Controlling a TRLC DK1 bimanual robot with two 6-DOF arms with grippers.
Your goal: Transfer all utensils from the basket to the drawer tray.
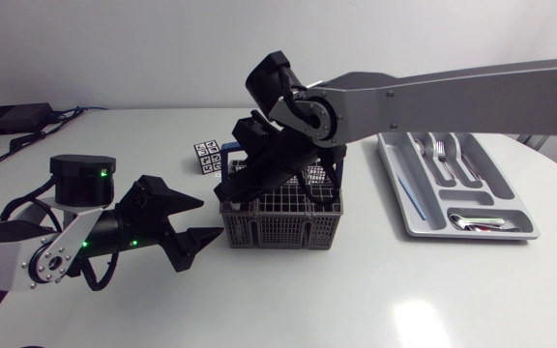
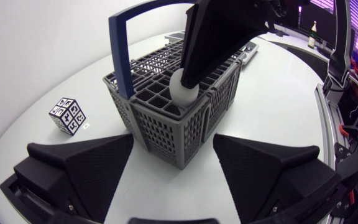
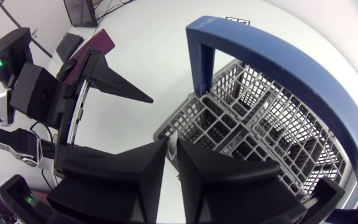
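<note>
Left fingers (image 2: 79, 165) apart before basket (image 2: 166, 134); overhead alone, cutlery (image 1: 450, 159) in drawer tray (image 1: 482, 235).

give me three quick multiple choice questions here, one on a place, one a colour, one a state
1. The right gripper is: A just above the basket B folded back at its base C high in the air
2. The basket's handle is: A red B yellow C blue
3. The left gripper is: A shut on a fork B open C shut on the handle
Answers: 1 A, the left wrist view shows it just above the basket's corner; 2 C, both wrist views show a blue arch; 3 B, its fingers stand apart beside the basket.
</note>
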